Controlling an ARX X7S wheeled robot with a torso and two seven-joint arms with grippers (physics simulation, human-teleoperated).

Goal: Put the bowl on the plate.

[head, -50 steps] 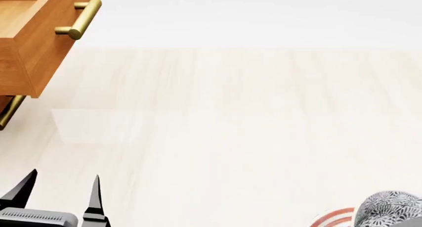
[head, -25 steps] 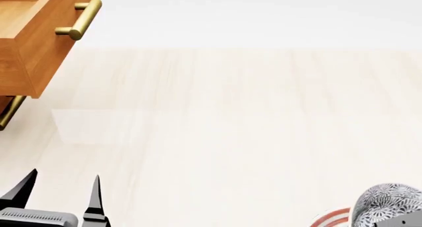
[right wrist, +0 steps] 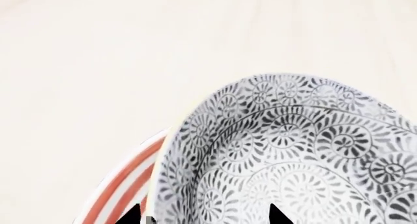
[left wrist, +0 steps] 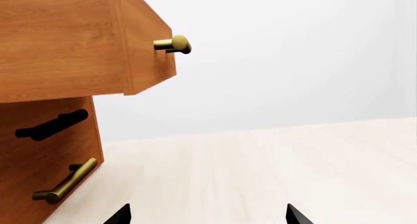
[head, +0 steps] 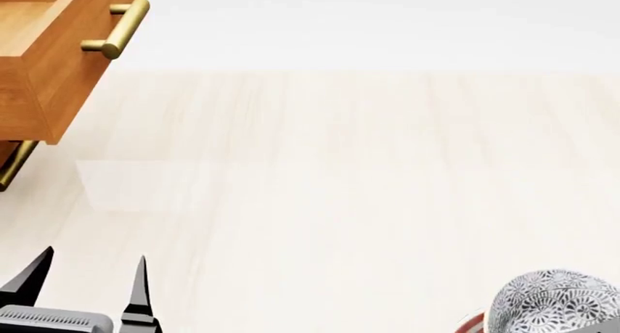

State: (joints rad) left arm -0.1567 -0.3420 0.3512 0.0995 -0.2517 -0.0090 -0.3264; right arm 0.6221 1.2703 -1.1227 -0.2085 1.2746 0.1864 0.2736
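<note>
The bowl, white with a dense grey-black floral pattern, fills most of the right wrist view and is tilted. My right gripper straddles its rim, one fingertip outside the wall and the other inside, not shut on it. Beneath the bowl's edge shows a slice of the plate with its red rings. In the head view the bowl sits at the bottom right corner, covering all but a red sliver of the plate. My left gripper hangs open at the bottom left, far from both, holding nothing.
A wooden drawer unit with brass bar handles stands at the far left, its upper drawer pulled out. The left wrist view shows that same drawer just ahead of the left gripper. The pale wooden tabletop spans the view.
The bowl has shifted left and slightly up in the head view, hiding more of the plate. The left arm has stayed still.
</note>
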